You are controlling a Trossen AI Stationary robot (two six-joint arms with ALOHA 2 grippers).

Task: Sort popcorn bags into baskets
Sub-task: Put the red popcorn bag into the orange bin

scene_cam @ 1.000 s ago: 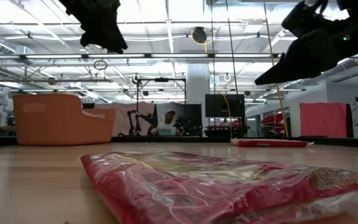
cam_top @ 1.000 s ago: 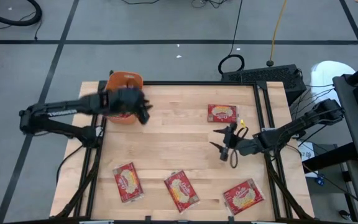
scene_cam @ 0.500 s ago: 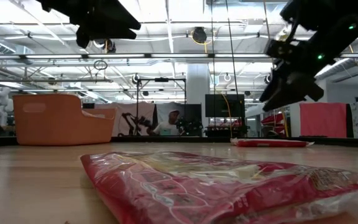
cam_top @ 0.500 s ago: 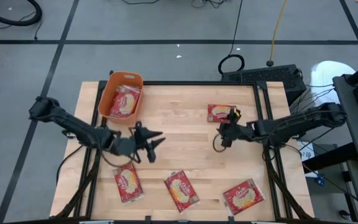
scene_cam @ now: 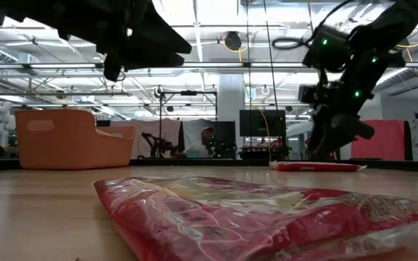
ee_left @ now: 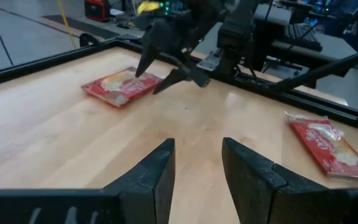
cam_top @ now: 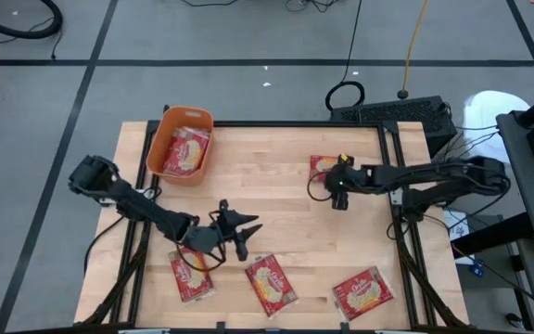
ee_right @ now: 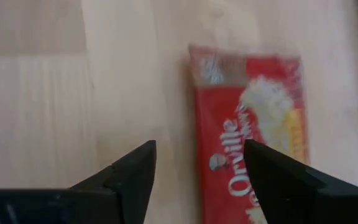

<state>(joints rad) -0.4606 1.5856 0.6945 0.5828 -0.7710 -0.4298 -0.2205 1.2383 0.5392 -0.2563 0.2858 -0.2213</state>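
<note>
Four red popcorn bags lie flat on the wooden table: one at the far right [cam_top: 328,167], three along the near edge [cam_top: 190,275] [cam_top: 270,283] [cam_top: 364,292]. The orange basket [cam_top: 162,153] stands at the far left corner with a popcorn bag [cam_top: 186,148] lying inside it. My right gripper [cam_top: 335,190] hangs open just above the near end of the far-right bag [ee_right: 253,143], its fingers [ee_right: 129,177] on either side of that bag's edge, apart from it. My left gripper [cam_top: 248,238] is open above the table, between the two leftmost near bags, touching nothing [ee_left: 197,168].
A black frame rail [cam_top: 295,124] runs around the table's far and side edges. The middle of the table [cam_top: 267,190] is bare wood. In the low view the near middle bag [scene_cam: 267,217] fills the foreground, with the basket [scene_cam: 67,138] far left.
My left gripper has swung from above the basket toward the near edge and somewhat to the right, coming lower; the basket with a bag in it now shows. My right gripper has moved toward the far edge, over the far-right bag, turning its fingers downward.
</note>
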